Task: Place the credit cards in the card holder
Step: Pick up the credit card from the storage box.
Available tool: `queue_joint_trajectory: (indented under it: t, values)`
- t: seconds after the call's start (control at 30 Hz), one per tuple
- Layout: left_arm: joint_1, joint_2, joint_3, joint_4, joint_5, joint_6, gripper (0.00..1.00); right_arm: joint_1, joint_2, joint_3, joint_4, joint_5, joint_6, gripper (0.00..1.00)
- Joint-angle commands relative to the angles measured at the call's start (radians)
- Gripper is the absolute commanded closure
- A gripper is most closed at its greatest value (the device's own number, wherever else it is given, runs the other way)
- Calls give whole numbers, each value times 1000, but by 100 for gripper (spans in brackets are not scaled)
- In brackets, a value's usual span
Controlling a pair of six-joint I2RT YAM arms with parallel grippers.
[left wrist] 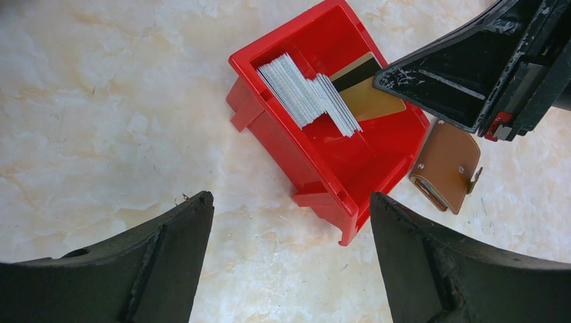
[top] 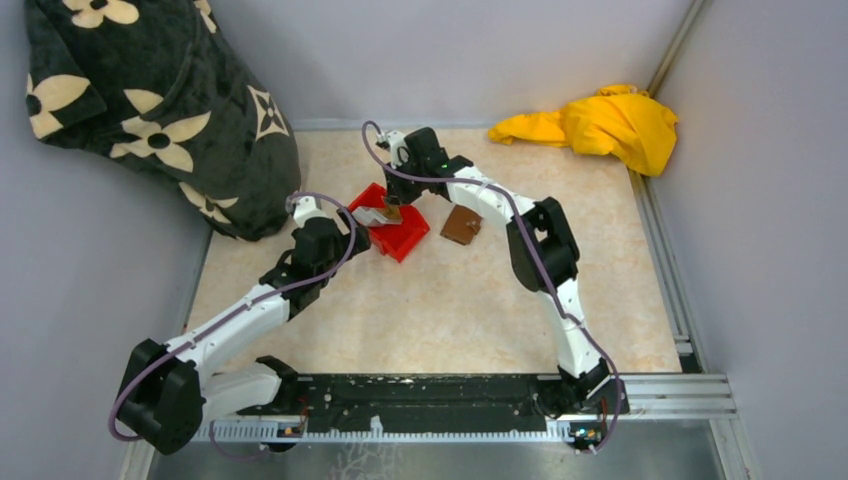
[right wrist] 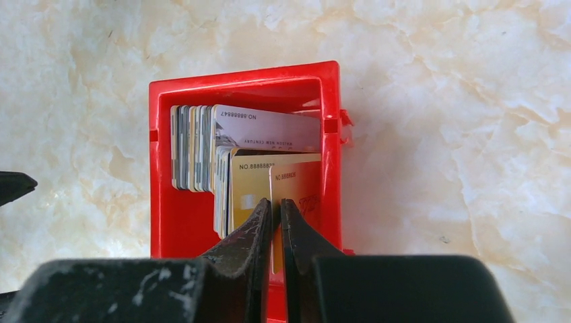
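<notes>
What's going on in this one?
The right tool is down in the red bin, pinching a gold card at the front of the upright cards. The left tool hovers open beside the bin, holding nothing. The brown wallet lies folded on the table beside the bin, untouched.
</notes>
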Motion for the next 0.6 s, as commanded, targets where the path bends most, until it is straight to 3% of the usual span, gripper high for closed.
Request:
queue_joint_trajectory:
  t: [0.0,0.3,0.57]
  values:
    - [6,-13,30,5,-3,-5,8,35,-103,13,-11,75,-48,100]
    - [34,46,98,33,32,32,5,78,-204,-90,48,300,-132,100]
    - [147,20,124,72,233,-11,3,78,-432,-322,214,361,-138,100]
